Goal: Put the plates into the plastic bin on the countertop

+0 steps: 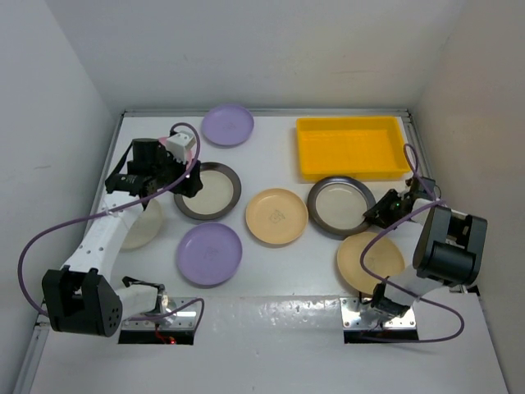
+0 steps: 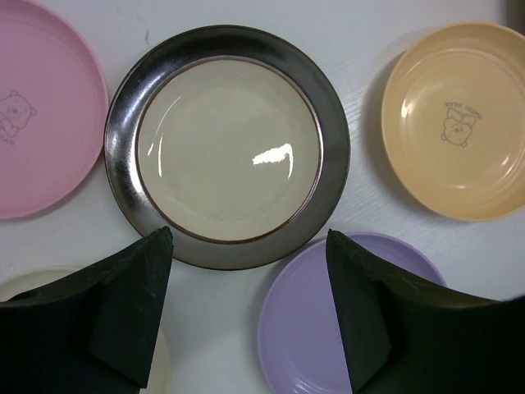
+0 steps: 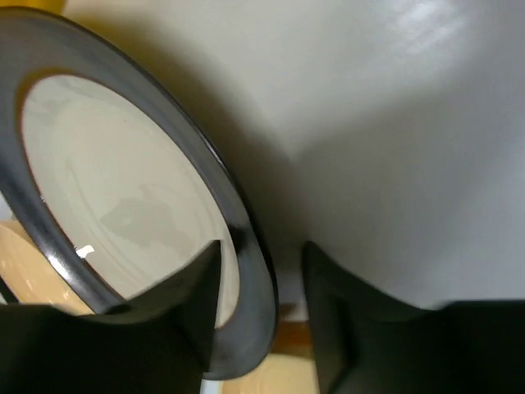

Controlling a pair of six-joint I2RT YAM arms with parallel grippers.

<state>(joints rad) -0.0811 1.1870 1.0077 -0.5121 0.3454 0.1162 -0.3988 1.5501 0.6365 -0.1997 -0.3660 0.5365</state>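
Observation:
My left gripper (image 1: pixel 190 182) hangs open and empty over a dark-rimmed plate (image 1: pixel 209 193), its fingers above that plate's near rim in the left wrist view (image 2: pixel 248 240). That view shows this plate (image 2: pixel 227 144), a pink plate (image 2: pixel 33 107), a tan plate (image 2: pixel 459 123), a lilac plate (image 2: pixel 320 328) and a cream plate (image 2: pixel 33 286). My right gripper (image 1: pixel 377 212) straddles the rim of the second dark-rimmed plate (image 1: pixel 338 205). In the right wrist view (image 3: pixel 261 246) one finger lies over that plate (image 3: pixel 115 189) and the other stands outside with a gap. The yellow bin (image 1: pixel 349 148) is empty.
Another lilac plate (image 1: pixel 227 125) lies at the back of the countertop (image 1: pixel 271 172). A tan plate (image 1: pixel 276 216) and a lilac plate (image 1: pixel 209 254) lie mid-table. A tan plate (image 1: pixel 369 261) lies under my right arm, a cream plate (image 1: pixel 141 226) under my left. Walls close in on three sides.

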